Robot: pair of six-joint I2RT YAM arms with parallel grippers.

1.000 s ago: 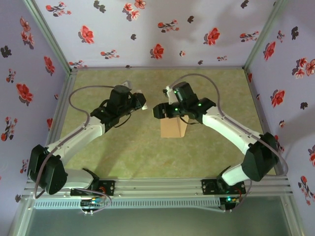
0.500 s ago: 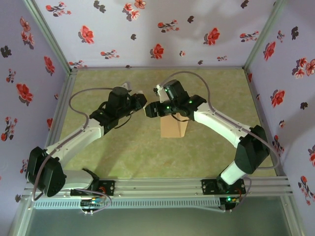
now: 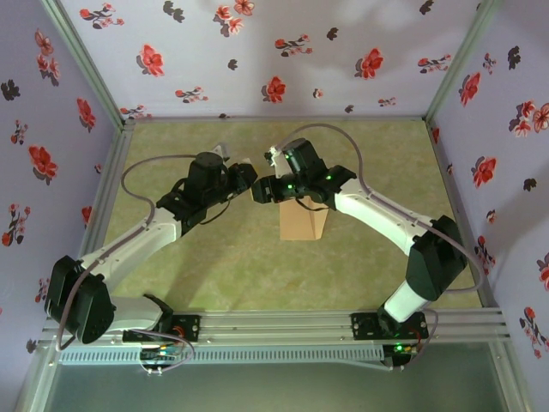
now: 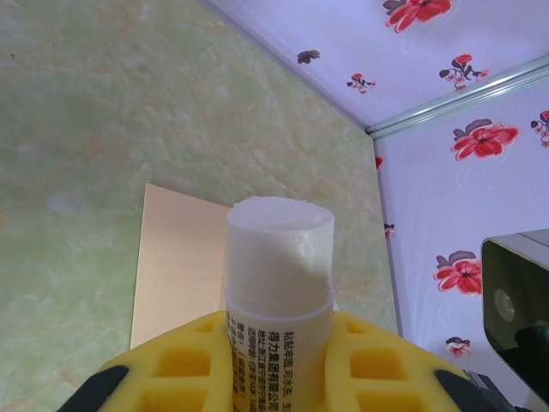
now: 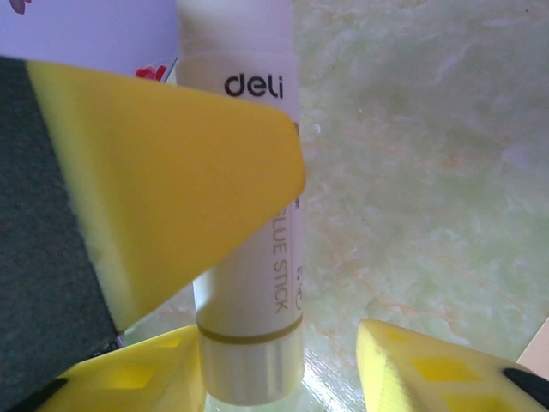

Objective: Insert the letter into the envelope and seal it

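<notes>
Top external view: envelope (image 3: 300, 227) lies flat on the green table (image 3: 257, 275), mid-field, far end hidden by the R arm. L claw (image 4: 279, 348) is clenched on a white glue stick (image 4: 279, 266), bare end poking out, envelope on the table beyond it. Right wrist cam: R claw (image 5: 292, 369) closing, fingers straddling the stick's end w/ a gap on one side, not gripping
</notes>
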